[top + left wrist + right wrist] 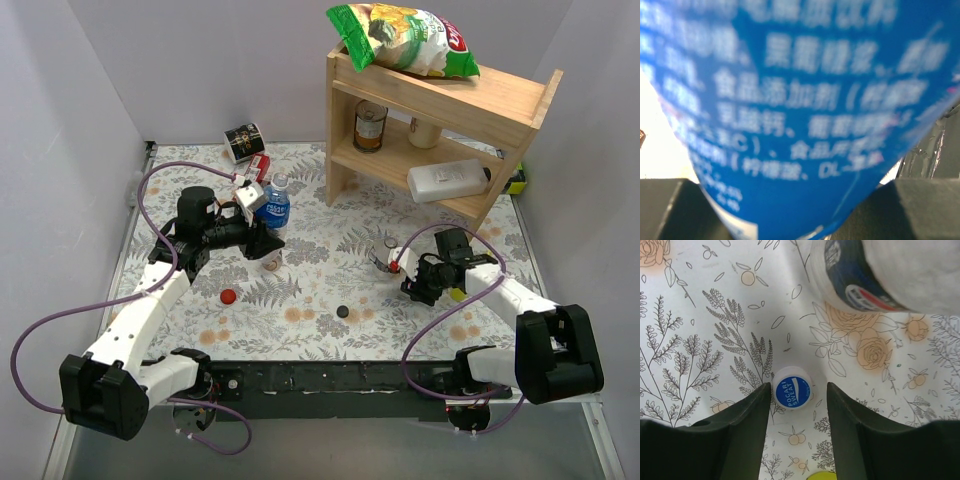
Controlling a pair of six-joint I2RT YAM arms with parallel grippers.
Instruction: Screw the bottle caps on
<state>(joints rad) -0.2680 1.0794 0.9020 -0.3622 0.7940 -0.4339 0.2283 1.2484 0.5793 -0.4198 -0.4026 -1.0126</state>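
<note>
The blue-label bottle is held up off the table, and its label fills the left wrist view. My left gripper is closed around its lower part. The red cap and the black cap lie loose on the cloth. The blue-and-white cap lies flat between the fingers of my open right gripper, close to its left finger. The white-and-dark-label bottle lies just beyond it, by my right gripper.
A wooden shelf at the back right holds a can, a white jug and a chips bag. A tin lies at the back left. A yellow object sits under my right wrist.
</note>
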